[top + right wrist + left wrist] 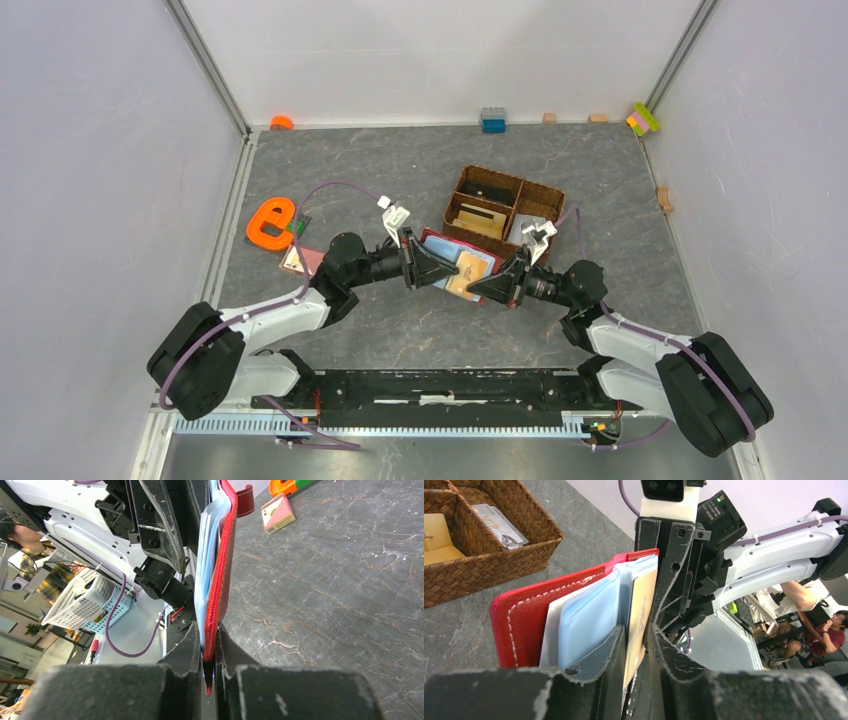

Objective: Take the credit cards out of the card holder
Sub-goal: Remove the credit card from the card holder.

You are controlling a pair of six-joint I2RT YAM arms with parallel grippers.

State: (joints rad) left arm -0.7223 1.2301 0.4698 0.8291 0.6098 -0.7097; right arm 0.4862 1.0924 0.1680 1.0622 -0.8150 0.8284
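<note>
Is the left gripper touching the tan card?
Touching. In the left wrist view, the left gripper has the tan card between its slightly open fingers, against one of them.

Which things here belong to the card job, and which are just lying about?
Job: holder, cards, left fingers, right fingers, probably basket.
Lying about: orange letter, card box, blue block.

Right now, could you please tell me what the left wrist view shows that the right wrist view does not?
Left wrist only: the wicker basket with a VIP card inside, and the tan card between the left end effector's slightly open fingers. Right wrist only: a patterned box on the table. Both: the card holder, clamped by the right end effector.
</note>
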